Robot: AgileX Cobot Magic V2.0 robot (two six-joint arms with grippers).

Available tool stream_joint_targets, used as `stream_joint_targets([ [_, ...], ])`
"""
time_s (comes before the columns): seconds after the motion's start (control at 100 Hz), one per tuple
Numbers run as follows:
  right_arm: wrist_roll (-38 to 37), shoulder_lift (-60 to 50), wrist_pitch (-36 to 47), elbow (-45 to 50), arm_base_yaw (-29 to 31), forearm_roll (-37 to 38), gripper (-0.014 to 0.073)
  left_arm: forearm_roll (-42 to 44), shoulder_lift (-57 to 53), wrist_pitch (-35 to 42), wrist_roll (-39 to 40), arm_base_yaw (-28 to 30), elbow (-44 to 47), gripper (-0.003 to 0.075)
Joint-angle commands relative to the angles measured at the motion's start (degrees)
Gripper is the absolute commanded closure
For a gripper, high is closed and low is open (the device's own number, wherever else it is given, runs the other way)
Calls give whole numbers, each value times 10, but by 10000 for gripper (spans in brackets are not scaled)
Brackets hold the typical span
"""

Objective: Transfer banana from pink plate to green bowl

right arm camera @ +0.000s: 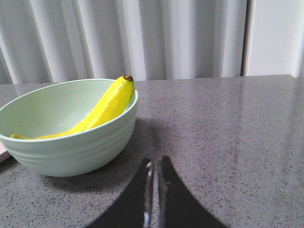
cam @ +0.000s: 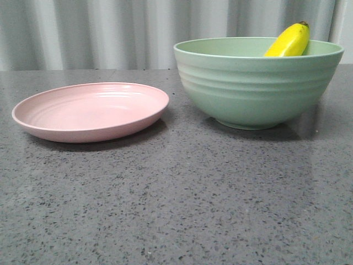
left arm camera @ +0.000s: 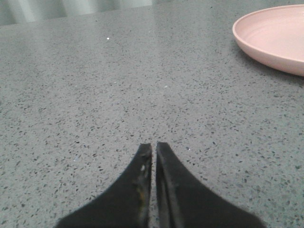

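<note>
I see the grey speckled tabletop [cam: 182, 210] carrying the green bowl [cam: 256, 88] on the right, with the banana [cam: 289, 40] inside it. The pink plate [cam: 91, 110] sits just beside the bowl on the left, holding nothing. The banana leans against the bowl's inner wall, its long axis sloping up from the bottom, dark tip poking above the rim. My left gripper [left arm camera: 154, 147] and right gripper [right arm camera: 154, 164] both hover low over bare table, fingers pressed together, gripping nothing.
</note>
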State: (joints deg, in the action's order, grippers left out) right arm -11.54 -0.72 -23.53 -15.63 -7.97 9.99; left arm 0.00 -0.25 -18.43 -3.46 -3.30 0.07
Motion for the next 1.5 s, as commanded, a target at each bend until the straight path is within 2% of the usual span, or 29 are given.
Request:
stream_joint_targets([
  [0.0, 5, -1, 42, -13, 3, 8, 673, 0, -19, 21, 2, 0, 15, 739],
  [0.2, 5, -1, 93, 32, 40, 22, 673, 0, -19, 21, 2, 0, 15, 739],
  [0.35, 14, -1, 235, 98, 97, -13, 673, 0, -19, 21, 2, 0, 15, 739],
  [0.42, 54, -1, 303, 133, 121, -47, 673, 0, -19, 21, 2, 0, 15, 739],
  [0.49, 79, -1, 329, 164, 137, -77, 673, -3, -19, 21, 2, 0, 15, 739],
  [0.54, 81, -2, 321, 180, 141, -83, 673, 0, -19, 21, 2, 0, 15, 739],
  [0.56, 85, -5, 293, 180, 141, -82, 673, 0, -19, 21, 2, 0, 15, 739],
  [0.69, 186, -9, 188, 178, 141, -139, 673, 0, -19, 21, 2, 0, 15, 739],
  [0.84, 193, -9, 65, 178, 141, -140, 673, 0, -19, 21, 2, 0, 15, 739],
  [1.49, 192, -9, 69, 178, 141, -137, 673, -3, -19, 21, 2, 0, 15, 739],
])
